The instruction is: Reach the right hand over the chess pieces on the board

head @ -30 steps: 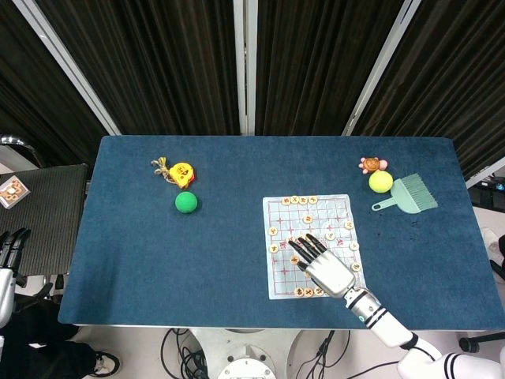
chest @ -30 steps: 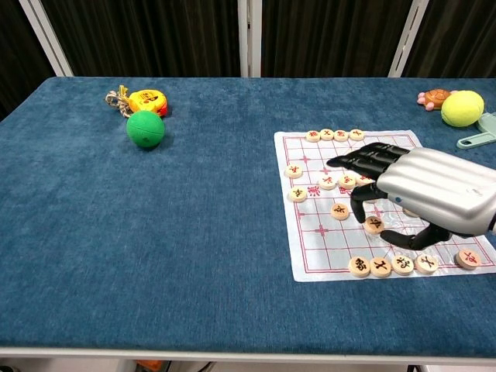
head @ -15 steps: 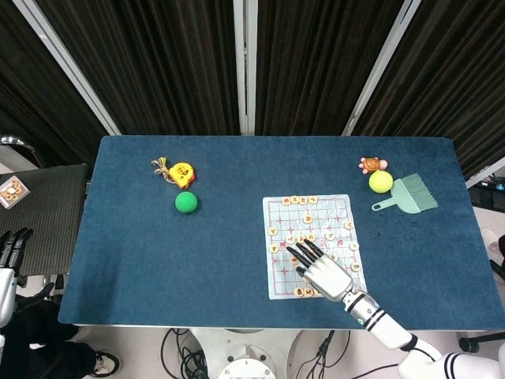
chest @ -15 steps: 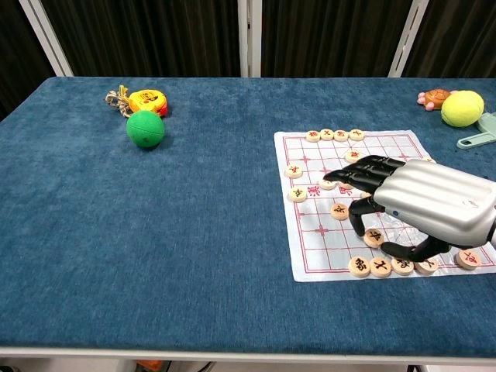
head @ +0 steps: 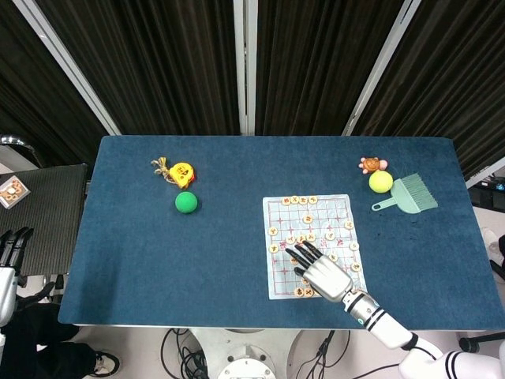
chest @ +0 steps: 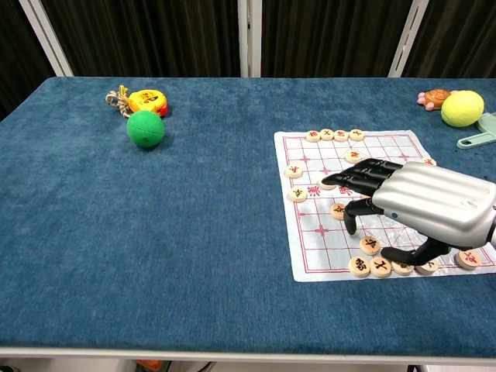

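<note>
A white paper board with a red grid lies on the blue table, right of centre. Round wooden chess pieces are scattered on it, with a row at its far edge and another at its near edge. My right hand, silver-backed with black fingers, hovers palm down over the near half of the board. Its fingers stretch out over the middle pieces and it holds nothing. My left hand shows only at the far left, off the table, with its fingers apart.
A green ball and a yellow toy lie at the back left. At the back right are a yellow ball, a small turtle toy and a green brush.
My right hand has drawn back a little toward the near edge of the board and sunk slightly. A piece under its fingers has been pushed a little toward the near edge too. My left hand has not moved.
</note>
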Motion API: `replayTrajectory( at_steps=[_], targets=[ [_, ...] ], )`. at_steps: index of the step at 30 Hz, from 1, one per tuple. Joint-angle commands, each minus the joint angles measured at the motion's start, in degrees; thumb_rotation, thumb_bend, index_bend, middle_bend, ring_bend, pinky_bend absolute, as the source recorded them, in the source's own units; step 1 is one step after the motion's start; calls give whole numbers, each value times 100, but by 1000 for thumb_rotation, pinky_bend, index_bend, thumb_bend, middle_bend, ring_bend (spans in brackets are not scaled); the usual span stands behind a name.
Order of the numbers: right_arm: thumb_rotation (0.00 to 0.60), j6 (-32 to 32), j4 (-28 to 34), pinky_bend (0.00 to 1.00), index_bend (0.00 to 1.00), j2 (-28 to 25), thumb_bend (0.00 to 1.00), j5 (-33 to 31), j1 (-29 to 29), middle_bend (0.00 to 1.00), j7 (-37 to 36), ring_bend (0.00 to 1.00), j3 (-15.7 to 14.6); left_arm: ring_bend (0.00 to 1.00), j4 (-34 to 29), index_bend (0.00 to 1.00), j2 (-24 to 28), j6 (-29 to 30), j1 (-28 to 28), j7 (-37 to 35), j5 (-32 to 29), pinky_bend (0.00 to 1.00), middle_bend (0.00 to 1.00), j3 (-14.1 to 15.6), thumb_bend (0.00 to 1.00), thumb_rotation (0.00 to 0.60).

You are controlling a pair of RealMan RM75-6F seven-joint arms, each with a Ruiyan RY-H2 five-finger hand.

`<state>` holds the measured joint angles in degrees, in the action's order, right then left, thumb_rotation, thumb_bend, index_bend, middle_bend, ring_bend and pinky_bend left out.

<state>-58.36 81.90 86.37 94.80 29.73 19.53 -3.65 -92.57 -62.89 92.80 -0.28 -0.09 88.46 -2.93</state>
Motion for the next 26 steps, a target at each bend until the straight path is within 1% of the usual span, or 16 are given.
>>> replayTrajectory(
  at_steps=[1,5,6,9,11,13,16,19,22,26],
  targets=[
    [600,-99,54,0,357,-51,236,19,-18,0,-43,0,13,0,-1,70,0,-3,0,-1,1,0,61,2,125,600],
    [600,-649,308,0,338,-359,236,104,-173,0,-126,0,114,0,-17,70,7,-30,-24,30,7,0,61,-4,125,600],
    [600,-936,437,0,326,-545,236,100,-285,0,-164,0,174,0,-26,70,13,-47,-38,49,13,0,61,-6,125,600],
    [600,-1608,776,0,191,-1075,234,24,-632,0,-302,0,254,0,-60,70,30,-102,-79,104,15,0,61,-14,125,600],
    [600,-1919,957,0,76,-1369,231,-67,-852,0,-423,0,259,0,-101,70,46,-149,-108,137,7,0,61,-20,124,600],
    [600,-2328,1065,0,14,-1663,227,-298,-1176,0,-557,0,301,0,-149,70,72,-200,-147,186,3,0,61,-32,124,600],
    [600,-2733,1044,0,0,-1881,224,-562,-1540,0,-782,0,343,0,-183,70,90,-255,-202,231,-10,0,61,-62,124,600],
    [600,-3022,890,0,0,-1946,222,-858,-1844,0,-1131,0,425,0,-174,70,88,-305,-248,239,-25,0,61,-81,125,600],
    [600,-3194,717,0,0,-1928,221,-1032,-2058,0,-1402,0,483,0,-162,70,87,-364,-282,225,-51,0,61,-86,125,600],
    [600,-3222,609,0,0,-1947,221,-1154,-2224,0,-1603,0,504,0,-125,70,91,-439,-333,199,-86,0,61,-101,125,600]
  ],
)
